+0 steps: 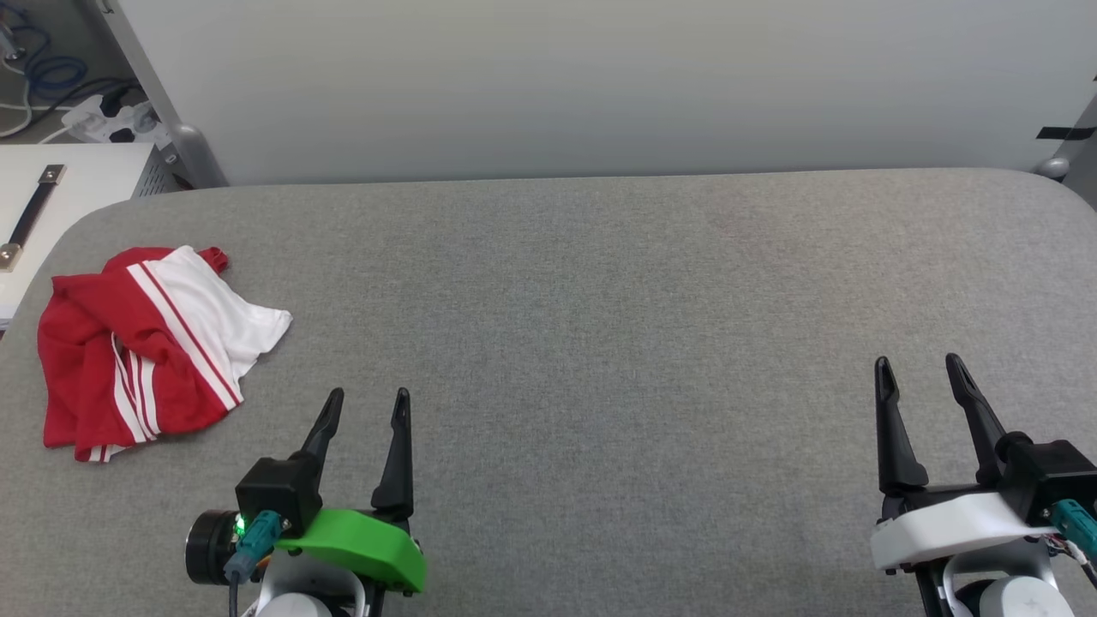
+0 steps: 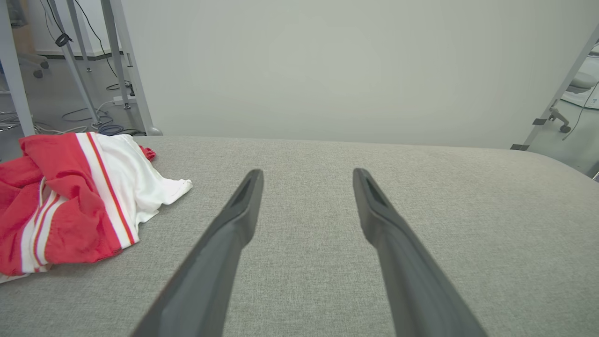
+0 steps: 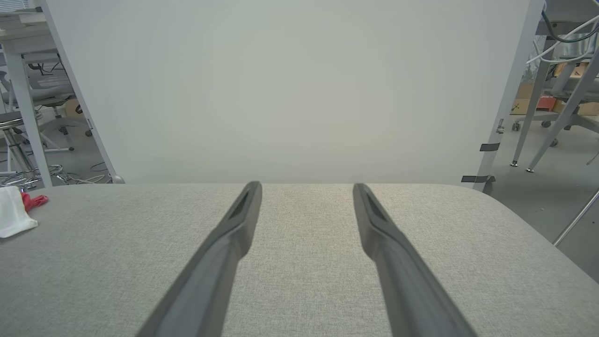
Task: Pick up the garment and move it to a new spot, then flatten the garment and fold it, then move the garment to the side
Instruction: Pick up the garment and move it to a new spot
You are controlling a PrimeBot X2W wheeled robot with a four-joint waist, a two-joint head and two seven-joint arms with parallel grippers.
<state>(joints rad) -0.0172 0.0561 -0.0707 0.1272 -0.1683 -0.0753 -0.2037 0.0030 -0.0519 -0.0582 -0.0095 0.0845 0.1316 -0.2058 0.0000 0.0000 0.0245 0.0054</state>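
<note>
The left gripper (image 1: pixel 368 396) sits low over the grey fabric-covered table (image 1: pixel 600 343), near its front edge. Its two dark fingers (image 2: pixel 234 224) are spread wide, with bare table surface visible between them. They hold nothing and touch no object. The right gripper (image 1: pixel 917 362) is at the right side of the table, well apart from the left gripper. Its fingers (image 3: pixel 224 243) are likewise spread wide and empty, with table fabric showing in the gap.

The garment (image 1: pixel 146 351), a red jersey-style T-shirt with a white sleeve and red-white stripe trim, lies crumpled in a heap at the table's left end, near the rounded corner. It is ahead of the left gripper and to its left, near it but clear of both fingers. In the right wrist view, a small white and red scrap at the left edge is probably part of the sleeve.
</note>
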